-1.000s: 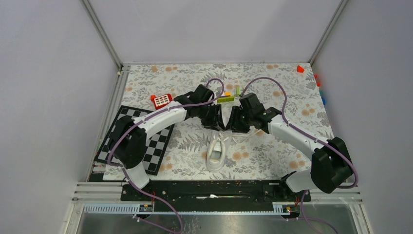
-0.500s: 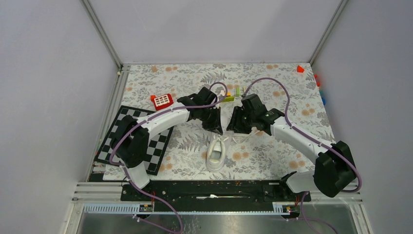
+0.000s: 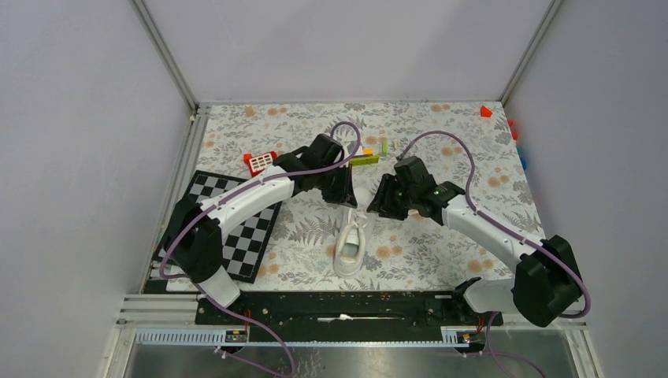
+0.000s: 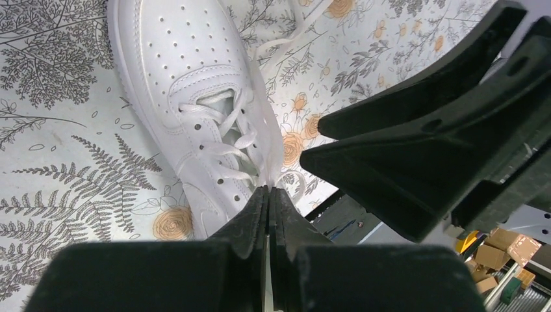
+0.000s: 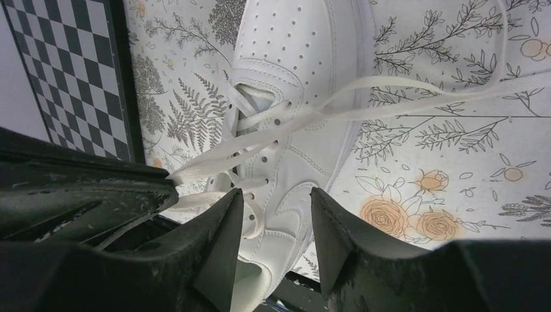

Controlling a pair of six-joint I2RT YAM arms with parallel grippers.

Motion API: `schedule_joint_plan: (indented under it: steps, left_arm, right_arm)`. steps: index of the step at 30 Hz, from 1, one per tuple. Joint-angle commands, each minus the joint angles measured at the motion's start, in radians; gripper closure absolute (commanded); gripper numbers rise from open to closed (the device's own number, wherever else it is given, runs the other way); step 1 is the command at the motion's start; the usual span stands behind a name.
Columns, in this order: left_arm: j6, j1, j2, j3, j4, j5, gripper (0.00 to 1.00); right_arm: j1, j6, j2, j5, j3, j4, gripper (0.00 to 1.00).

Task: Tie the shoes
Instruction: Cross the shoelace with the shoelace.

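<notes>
One white sneaker (image 3: 350, 246) is seen near the front edge of the floral mat (image 3: 441, 260), with one chessboard (image 3: 236, 236) to its left. Just above the sneaker, a lace (image 5: 338, 107) is now pinched taut in the left gripper (image 4: 268, 192), open a second ago. The right gripper (image 5: 276, 195), half-spread, grips nothing and stays close beside the left one.

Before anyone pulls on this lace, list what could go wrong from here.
The left gripper is shut on the lace only at its very tip, so a hard pull may slip it free.
Nothing pins the white sneaker to the floral cloth, so the taut lace may drag or tip it.
The right gripper, open, hangs close beside the left one. Closing in may make them collide.
</notes>
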Motion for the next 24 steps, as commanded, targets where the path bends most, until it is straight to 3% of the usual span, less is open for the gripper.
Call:
schedule_joint_plan:
  steps: [1,14,24]
  left_arm:
    - [0.012,0.008,-0.07,-0.007,0.097,0.007,1.0]
    - [0.015,0.021,-0.106,-0.059,0.146,0.043,1.0]
    - [0.01,0.027,-0.096,-0.063,0.165,0.062,1.0]
  right_arm:
    - [-0.012,0.085,-0.044,0.024,-0.038,0.069,0.5]
    - [-0.172,0.333,-0.084,-0.042,-0.213,0.266,0.45]
    - [-0.221,0.402,0.085,-0.095,-0.195,0.372,0.46]
